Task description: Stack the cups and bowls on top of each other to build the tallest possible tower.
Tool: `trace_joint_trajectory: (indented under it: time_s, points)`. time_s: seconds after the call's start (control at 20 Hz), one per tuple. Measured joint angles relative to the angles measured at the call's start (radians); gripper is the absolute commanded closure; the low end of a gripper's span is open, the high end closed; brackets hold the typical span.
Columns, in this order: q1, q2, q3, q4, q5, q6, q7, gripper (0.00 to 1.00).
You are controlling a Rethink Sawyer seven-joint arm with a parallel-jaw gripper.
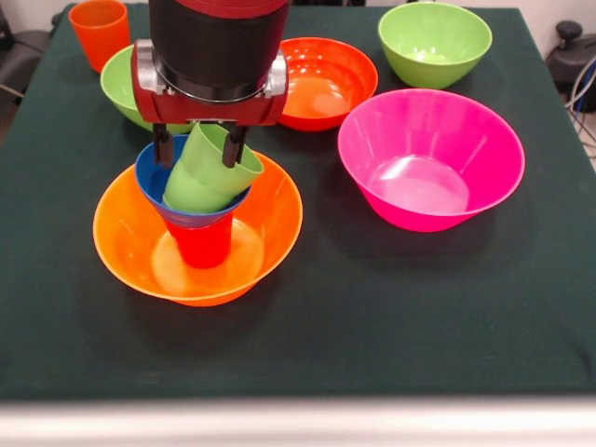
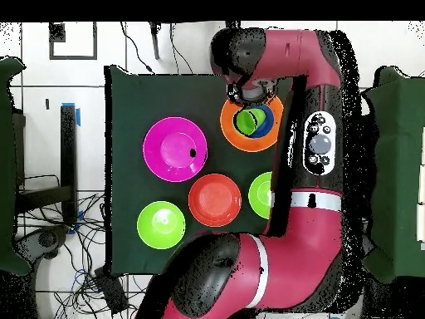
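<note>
The large orange bowl (image 1: 121, 244) stands at the front left and holds the tower. A red cup (image 1: 202, 244) stands in it upright. The small blue bowl (image 1: 149, 177) sits on the red cup. Light green cups (image 1: 207, 177), nested together, lie tilted in the blue bowl with the mouth up and to the right. My gripper (image 1: 197, 147) hangs right over them with its fingers spread. One finger (image 1: 164, 145) is clear of the cups on the left and the other reaches into the cup mouth. In the overhead view the arm covers only a small part of the orange bowl (image 2: 230, 126).
A large pink bowl (image 1: 430, 158) stands to the right. Behind are a red-orange bowl (image 1: 328, 82), a light green bowl (image 1: 435, 42), another light green bowl (image 1: 119, 86) partly behind the gripper, and an orange cup (image 1: 100, 33) at the far left corner.
</note>
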Motion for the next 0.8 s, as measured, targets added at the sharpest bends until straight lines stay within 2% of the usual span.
trace_joint_trajectory:
  time_s: [0.45,0.5,0.8]
  points:
    - [-0.001,0.009,0.0,-0.004,0.0,-0.011,0.0,0.0]
    - [-0.001,0.019,-0.001,-0.01,0.0,-0.011,0.0,1.0]
    - [-0.001,0.03,-0.001,-0.011,0.0,-0.011,0.0,1.0]
